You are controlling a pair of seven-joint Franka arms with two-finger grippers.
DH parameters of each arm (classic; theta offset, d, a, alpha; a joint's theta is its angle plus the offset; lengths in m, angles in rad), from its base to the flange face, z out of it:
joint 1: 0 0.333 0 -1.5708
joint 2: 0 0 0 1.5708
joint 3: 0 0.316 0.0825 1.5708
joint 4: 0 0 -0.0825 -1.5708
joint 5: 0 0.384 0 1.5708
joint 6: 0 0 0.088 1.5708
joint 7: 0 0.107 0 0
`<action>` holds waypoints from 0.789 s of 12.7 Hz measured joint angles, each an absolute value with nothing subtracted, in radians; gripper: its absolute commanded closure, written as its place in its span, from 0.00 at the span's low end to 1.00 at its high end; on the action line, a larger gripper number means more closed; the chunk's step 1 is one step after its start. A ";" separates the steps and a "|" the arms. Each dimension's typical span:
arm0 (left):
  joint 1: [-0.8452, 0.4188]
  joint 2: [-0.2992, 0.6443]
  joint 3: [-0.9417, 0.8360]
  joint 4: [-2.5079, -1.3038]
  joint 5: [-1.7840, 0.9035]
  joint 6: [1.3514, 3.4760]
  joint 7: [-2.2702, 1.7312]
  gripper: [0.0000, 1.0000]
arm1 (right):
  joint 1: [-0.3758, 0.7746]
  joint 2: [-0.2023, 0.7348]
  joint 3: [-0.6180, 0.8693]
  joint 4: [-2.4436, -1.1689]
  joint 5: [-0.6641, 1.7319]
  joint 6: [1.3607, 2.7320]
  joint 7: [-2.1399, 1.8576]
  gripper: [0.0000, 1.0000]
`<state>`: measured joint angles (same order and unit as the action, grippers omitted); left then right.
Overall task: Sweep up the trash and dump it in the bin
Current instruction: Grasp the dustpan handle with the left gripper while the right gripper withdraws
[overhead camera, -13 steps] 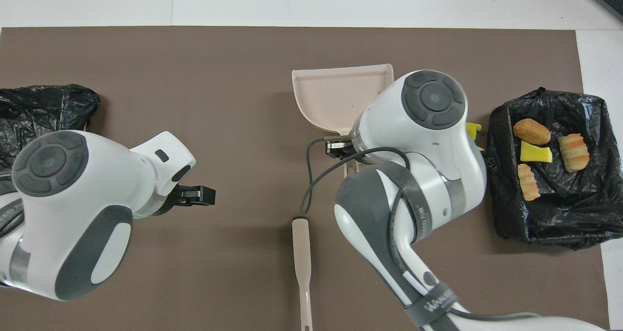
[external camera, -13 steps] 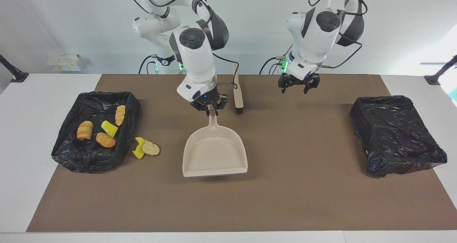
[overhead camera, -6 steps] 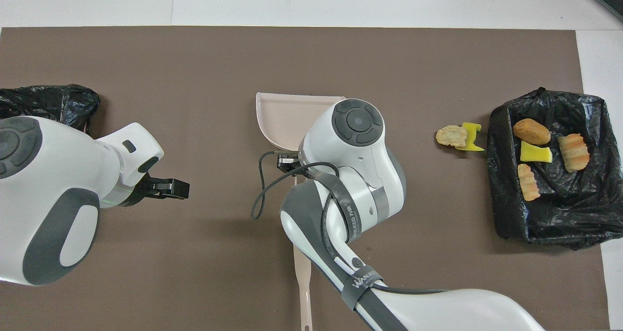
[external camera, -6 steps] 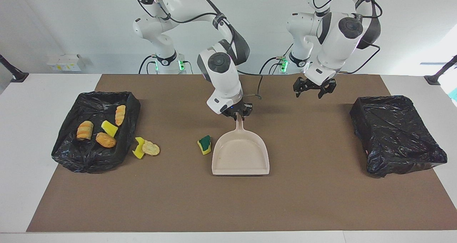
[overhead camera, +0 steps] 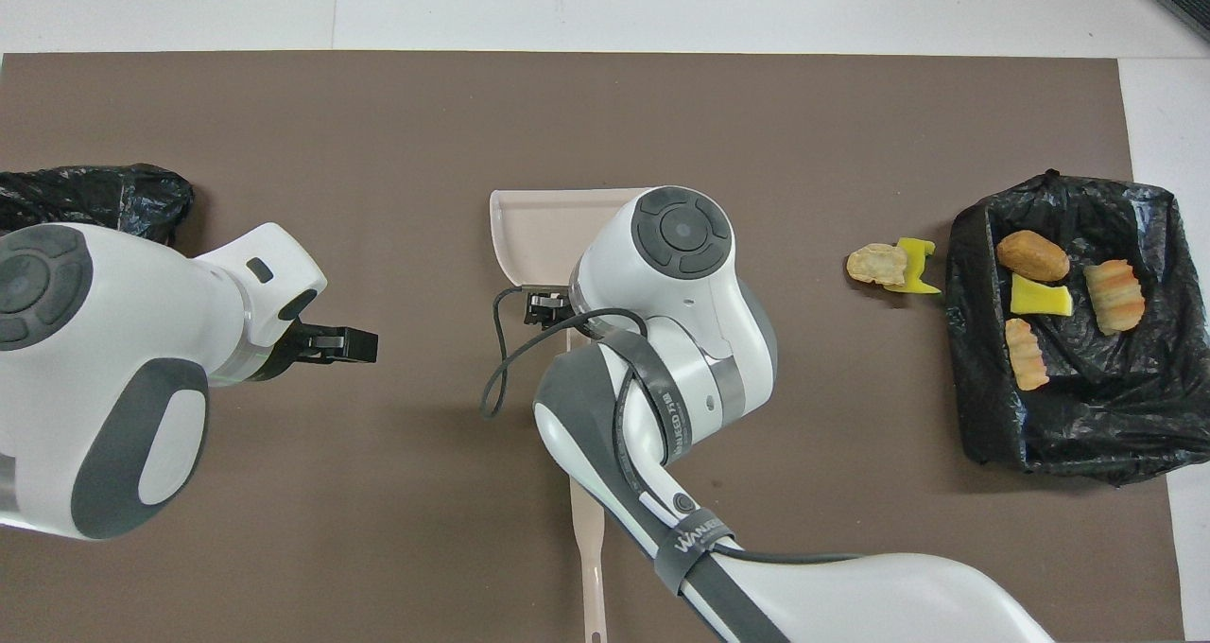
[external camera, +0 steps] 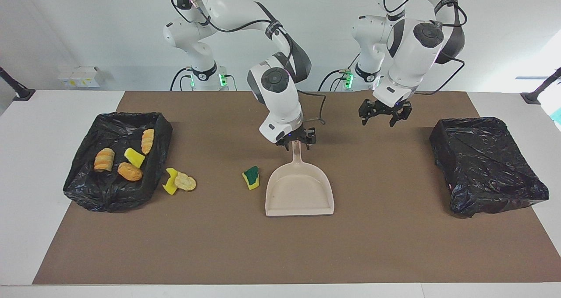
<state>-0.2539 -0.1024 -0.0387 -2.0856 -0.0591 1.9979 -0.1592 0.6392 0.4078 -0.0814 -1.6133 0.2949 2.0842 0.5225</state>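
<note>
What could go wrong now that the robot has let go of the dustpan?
The right gripper has let go of the empty dustpan, so it might twist.

The green-and-yellow sponge lies beside the pan, not at its open lip, so a careless move might just nudge it away.

Two pieces sit outside the bin and could be missed.

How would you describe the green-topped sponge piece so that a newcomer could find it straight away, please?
Start at the beige dustpan in the middle of the brown mat, its handle just below the right gripper. The sponge lies on the mat just beside the pan, toward the right arm's end. It alone has a dark green top on yellow.
</note>
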 measured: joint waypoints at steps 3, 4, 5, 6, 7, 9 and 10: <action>-0.273 -0.027 -0.055 -2.073 -0.061 2.081 -0.210 0.00 | 0.600 0.318 -0.091 -1.608 0.294 1.927 0.467 0.00; -0.298 0.002 -0.058 -2.060 -0.065 2.104 -0.251 0.00 | 0.567 0.282 -0.092 -1.608 0.294 1.854 0.405 0.00; -0.331 0.032 -0.060 -2.040 -0.073 2.125 -0.305 0.00 | 0.526 0.245 -0.093 -1.607 0.294 1.776 0.343 0.00; -0.368 0.059 -0.062 -2.014 -0.083 2.137 -0.361 0.00 | 0.488 0.212 -0.093 -1.608 0.294 1.701 0.288 0.00; -0.406 0.083 -0.064 -1.989 -0.088 2.146 -0.414 0.00 | 0.458 0.181 -0.094 -1.616 0.294 1.641 0.242 0.00; -0.485 0.134 -0.066 -1.938 -0.093 2.173 -0.521 0.00 | 0.427 0.107 -0.095 -1.698 0.294 1.606 0.176 0.00; -0.522 0.161 -0.067 -1.917 -0.093 2.187 -0.570 0.00 | 0.426 0.061 -0.095 -1.770 0.294 1.622 0.159 0.00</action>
<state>-0.5217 0.1612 -0.0671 -1.9170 -0.0933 2.1875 -0.5701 0.4257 0.0612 -0.0951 -1.7695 0.2940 1.6219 0.1592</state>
